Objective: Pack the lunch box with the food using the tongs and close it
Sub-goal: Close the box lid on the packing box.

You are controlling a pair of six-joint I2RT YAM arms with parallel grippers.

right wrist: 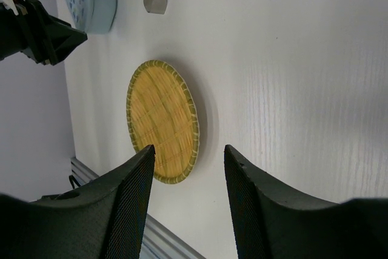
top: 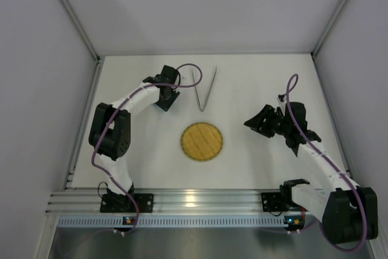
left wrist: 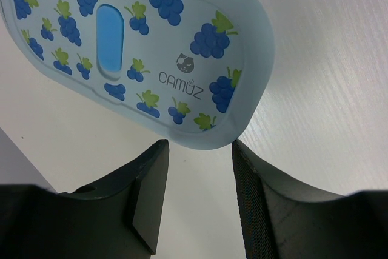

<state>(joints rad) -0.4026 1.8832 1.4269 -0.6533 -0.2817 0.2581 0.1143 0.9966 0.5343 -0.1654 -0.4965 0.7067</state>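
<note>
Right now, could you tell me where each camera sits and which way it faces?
Top external: above and behind, looking down on the table, tongs and plate; both arms show.
Left wrist: looks past its own fingers onto the lunch box.
Right wrist: looks past its fingers across the plate.
Shared: both wrist views catch the lunch box.

lunch box (left wrist: 139,53) left of tongs (top: 204,89) | plate (top: 202,142) in front of tongs

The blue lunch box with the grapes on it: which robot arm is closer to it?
The left one. The left gripper hangs right at the edge of the lunch box, jaws open. The right gripper is far off, on the other side of the yellow plate.
</note>
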